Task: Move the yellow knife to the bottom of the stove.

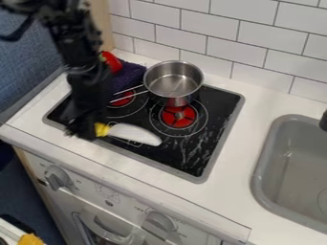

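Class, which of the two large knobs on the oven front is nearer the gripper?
The left-hand knob as pictured: it lies just below the gripper in the view, while the other knob sits farther down and to the right.

arm (80, 52): black from its upper links down to the claw (83, 125)
upper part: bulky, built of chunky, block-like joints with an uneven, knobbly outline
middle link: long and fairly straight, dark, with small greyish glints along it
lower part: a blocky black joint, then a slimmer black stretch
claw: black as well, with a jagged outline
cable (18, 29): thin, black, bowed in a curve beside the upper joints
screws and markings: too indistinct to tell
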`<action>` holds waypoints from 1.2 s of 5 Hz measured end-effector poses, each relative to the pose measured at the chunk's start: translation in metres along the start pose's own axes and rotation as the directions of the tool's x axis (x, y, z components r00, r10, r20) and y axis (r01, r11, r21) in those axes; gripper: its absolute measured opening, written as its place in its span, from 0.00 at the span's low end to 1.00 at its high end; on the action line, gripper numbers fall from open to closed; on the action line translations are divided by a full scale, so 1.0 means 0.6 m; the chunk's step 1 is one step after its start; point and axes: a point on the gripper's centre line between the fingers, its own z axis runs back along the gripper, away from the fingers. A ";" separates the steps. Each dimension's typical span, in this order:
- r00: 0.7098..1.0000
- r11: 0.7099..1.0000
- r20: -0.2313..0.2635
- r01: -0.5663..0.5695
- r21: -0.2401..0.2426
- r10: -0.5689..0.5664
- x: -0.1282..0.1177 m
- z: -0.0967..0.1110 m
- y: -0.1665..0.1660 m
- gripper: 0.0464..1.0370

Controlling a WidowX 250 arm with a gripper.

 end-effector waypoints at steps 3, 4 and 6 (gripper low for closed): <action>0.992 0.985 -0.034 -0.120 0.123 0.125 -0.077 -0.008 0.018 0.39; 0.990 0.988 -0.072 -0.115 0.099 0.122 -0.094 -0.014 0.027 0.39; 0.990 0.991 -0.059 -0.121 0.064 0.125 -0.100 -0.023 0.020 0.39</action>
